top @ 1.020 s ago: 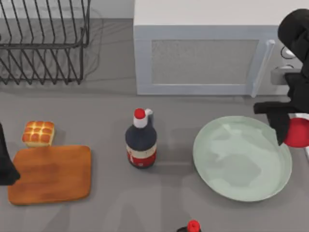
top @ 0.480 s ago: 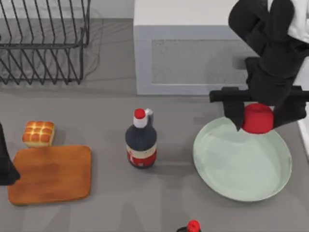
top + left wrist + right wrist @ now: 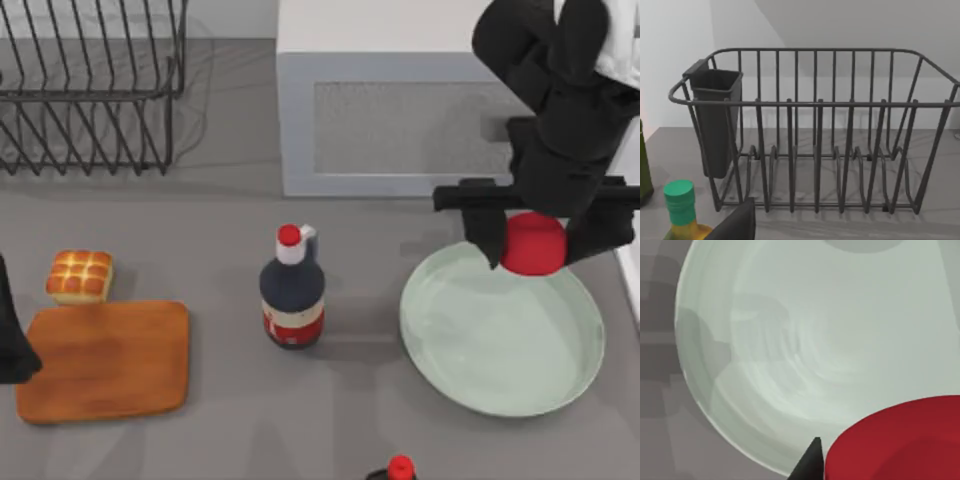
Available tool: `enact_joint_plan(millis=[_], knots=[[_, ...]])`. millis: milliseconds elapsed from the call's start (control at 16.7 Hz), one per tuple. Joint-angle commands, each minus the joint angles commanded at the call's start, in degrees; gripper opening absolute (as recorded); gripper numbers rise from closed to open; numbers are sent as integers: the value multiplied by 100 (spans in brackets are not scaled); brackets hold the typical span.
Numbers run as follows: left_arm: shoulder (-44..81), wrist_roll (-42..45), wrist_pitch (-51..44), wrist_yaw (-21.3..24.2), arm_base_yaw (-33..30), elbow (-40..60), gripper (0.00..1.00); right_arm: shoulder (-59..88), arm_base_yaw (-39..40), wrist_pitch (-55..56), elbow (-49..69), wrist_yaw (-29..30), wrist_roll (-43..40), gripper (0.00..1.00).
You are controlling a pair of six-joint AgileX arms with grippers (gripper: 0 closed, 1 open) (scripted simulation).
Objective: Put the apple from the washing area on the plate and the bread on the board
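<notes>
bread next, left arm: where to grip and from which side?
Come straight down on the bread and close the fingers on two opposite pale sides. It sits flat and square just behind the board, domes up, so the glossy top likely offers no hold. The left gripper waits at the table's left edge, beside the board.

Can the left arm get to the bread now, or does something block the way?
Probably yes. The left gripper sits at the table's left edge beside the board, and the bread lies just beyond that board with nothing between them.
</notes>
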Motion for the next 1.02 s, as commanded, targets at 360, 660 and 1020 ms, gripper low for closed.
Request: enact_joint_plan(millis=[360, 660, 1020], knots=[[0, 0, 0, 0, 0, 0, 100, 0, 0, 0, 0, 0, 0, 75], [0, 0, 0, 0, 0, 0, 100, 0, 0, 0, 0, 0, 0, 100], [0, 0, 0, 0, 0, 0, 100, 0, 0, 0, 0, 0, 0, 100]])
